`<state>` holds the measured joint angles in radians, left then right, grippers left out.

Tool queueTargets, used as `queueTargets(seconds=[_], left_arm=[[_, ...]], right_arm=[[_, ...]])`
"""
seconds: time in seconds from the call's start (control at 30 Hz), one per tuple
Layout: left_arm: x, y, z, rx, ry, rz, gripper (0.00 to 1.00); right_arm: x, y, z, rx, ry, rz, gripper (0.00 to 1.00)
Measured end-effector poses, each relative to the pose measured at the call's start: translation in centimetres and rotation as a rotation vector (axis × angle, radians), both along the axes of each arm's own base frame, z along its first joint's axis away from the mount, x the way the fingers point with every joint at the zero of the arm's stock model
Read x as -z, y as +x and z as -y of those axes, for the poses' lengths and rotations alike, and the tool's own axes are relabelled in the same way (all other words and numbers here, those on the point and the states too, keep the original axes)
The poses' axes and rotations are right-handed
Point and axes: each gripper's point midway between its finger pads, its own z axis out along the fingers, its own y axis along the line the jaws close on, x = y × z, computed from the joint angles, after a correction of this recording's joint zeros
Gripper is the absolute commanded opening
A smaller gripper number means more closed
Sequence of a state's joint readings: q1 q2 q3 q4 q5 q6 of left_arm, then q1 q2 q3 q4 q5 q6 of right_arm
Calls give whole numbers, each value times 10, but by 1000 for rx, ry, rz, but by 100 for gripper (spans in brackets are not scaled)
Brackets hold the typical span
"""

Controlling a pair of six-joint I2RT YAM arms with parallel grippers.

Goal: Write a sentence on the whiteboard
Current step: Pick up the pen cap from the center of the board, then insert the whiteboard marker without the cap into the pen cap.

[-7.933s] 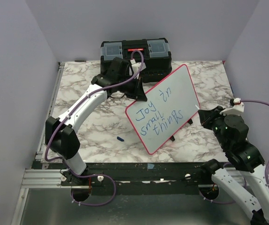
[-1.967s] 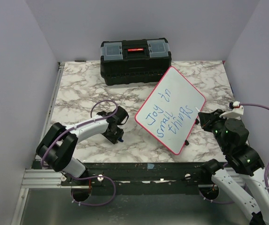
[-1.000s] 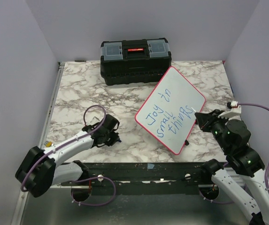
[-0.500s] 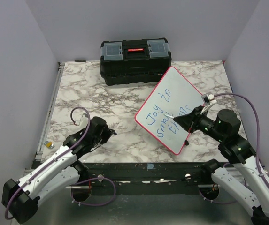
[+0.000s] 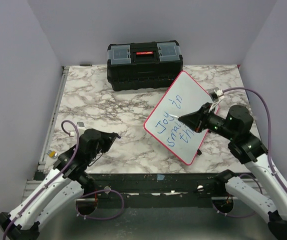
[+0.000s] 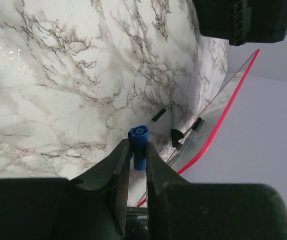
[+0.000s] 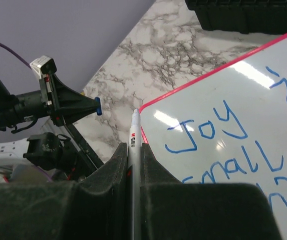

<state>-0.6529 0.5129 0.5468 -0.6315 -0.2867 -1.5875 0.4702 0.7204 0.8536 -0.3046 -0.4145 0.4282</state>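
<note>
The whiteboard (image 5: 189,94) sat on the right half of the marble worktop (image 5: 95,100), turned cornerwise. Blue writing on it read "Joy in" and "small", with a third line partly hidden by the right arm. The right hand (image 5: 185,118) hung over the middle of the board, its fingers pressed on a white marker (image 7: 133,134) whose tip pointed left. I could not tell whether the tip touched the board. The left hand (image 6: 137,150) was near the front left of the worktop, well apart from the board, pinching a small blue cap (image 6: 139,144). A black toolbox (image 5: 144,64) stood at the far edge.
</note>
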Motion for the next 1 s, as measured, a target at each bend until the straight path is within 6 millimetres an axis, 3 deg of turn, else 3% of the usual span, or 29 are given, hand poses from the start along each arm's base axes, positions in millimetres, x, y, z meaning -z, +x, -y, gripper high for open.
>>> queueTargets(seconds=[0.33,0.53,0.67,0.8,1.0], left_arm=[[-45,29,-5,-86,-146,137,0],[-50,52,-8,-93,-166,155,0],[-50,61,-6,-76,-175,153,0],[-55,62,-5,-75,-180,125,0],[-78,63,-6,-84,-219,108,0]], right_arm=[[-42,25,-20,-27,36,71,1],[-59,37,-42,-48,26,99,1],[-58,18,-81,-125,-12,124,1],[-41,-4,-119,-193,-80,141,1],[-28,-10,-138,-190,-127,157,1]])
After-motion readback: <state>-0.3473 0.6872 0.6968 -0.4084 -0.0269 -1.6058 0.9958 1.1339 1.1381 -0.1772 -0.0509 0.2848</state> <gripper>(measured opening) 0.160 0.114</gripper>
